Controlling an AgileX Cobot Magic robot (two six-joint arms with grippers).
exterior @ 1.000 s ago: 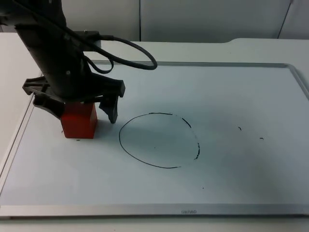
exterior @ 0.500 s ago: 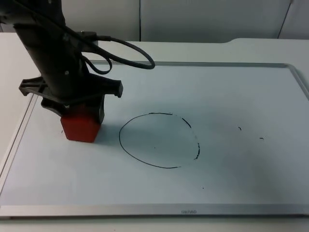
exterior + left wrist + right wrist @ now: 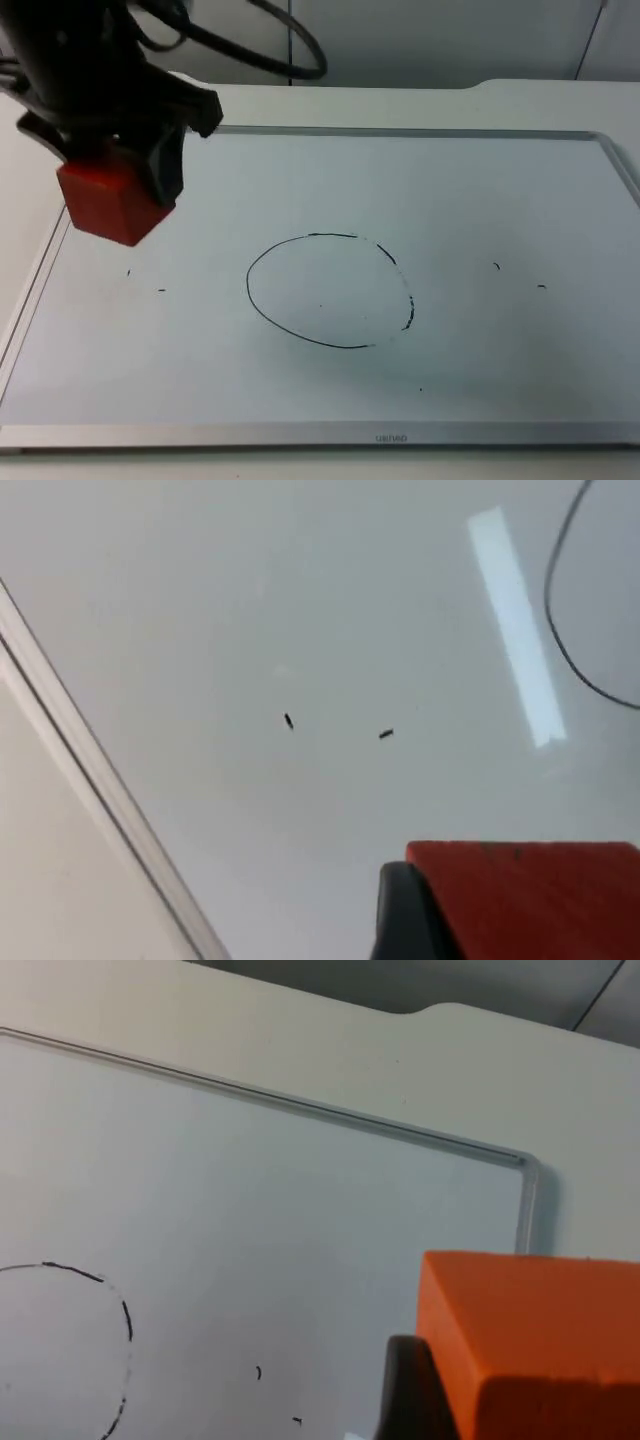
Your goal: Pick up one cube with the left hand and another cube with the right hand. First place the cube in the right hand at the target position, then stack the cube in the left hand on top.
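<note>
My left gripper (image 3: 110, 180) hangs above the board's left side, shut on a red cube (image 3: 108, 205) that it holds clear of the surface. The left wrist view has the red cube (image 3: 530, 900) against a black fingertip (image 3: 405, 920), high over the board. The target is a hand-drawn black circle (image 3: 328, 290) at the board's middle, with nothing inside it. In the right wrist view, my right gripper (image 3: 535, 1405) is shut on an orange cube (image 3: 540, 1330), a fingertip (image 3: 405, 1390) pressed to its side, with the board's far right corner in view.
A whiteboard (image 3: 500, 180) with a thin metal frame covers the table. Its left frame edge (image 3: 100, 780) runs below the left gripper. The frame's far right corner (image 3: 528, 1175) shows in the right wrist view. Small pen marks (image 3: 497, 266) dot the board.
The left gripper's fingers went from open around the red cube to shut on it. It then lifted the cube off the board, up and to the left.
</note>
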